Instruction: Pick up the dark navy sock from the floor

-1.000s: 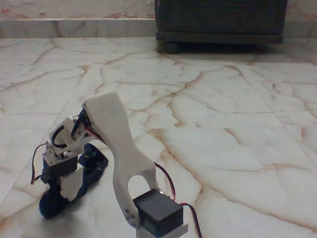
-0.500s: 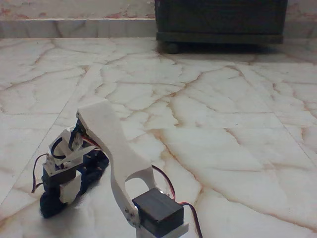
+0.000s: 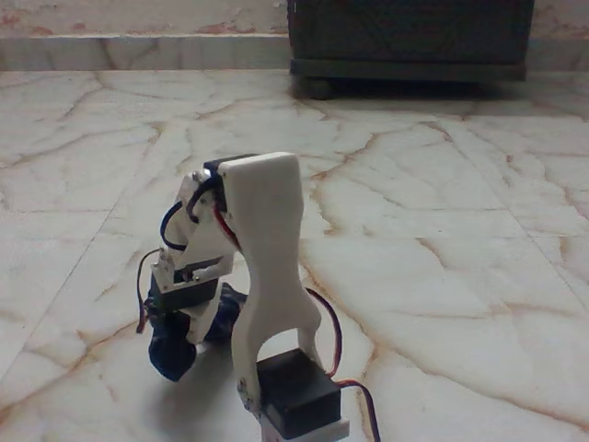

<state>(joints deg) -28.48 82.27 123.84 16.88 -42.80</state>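
**Sock in the gripper — off the floor**

Fixed view: the white arm (image 3: pixel 262 276) folds forward and down, with the gripper (image 3: pixel 189 336) low at the dark navy sock (image 3: pixel 175 354). The sock hangs from the gripper, off the floor (image 3: pixel 442 230), lower left of frame, just beside the arm's base servo (image 3: pixel 296 396). The jaws are pinched on fabric. Judgement: the grasp is done and you are carrying the sock. Keep the jaws fully closed. Lift straight up and slowly; watch that the whole sock stays off the tile.
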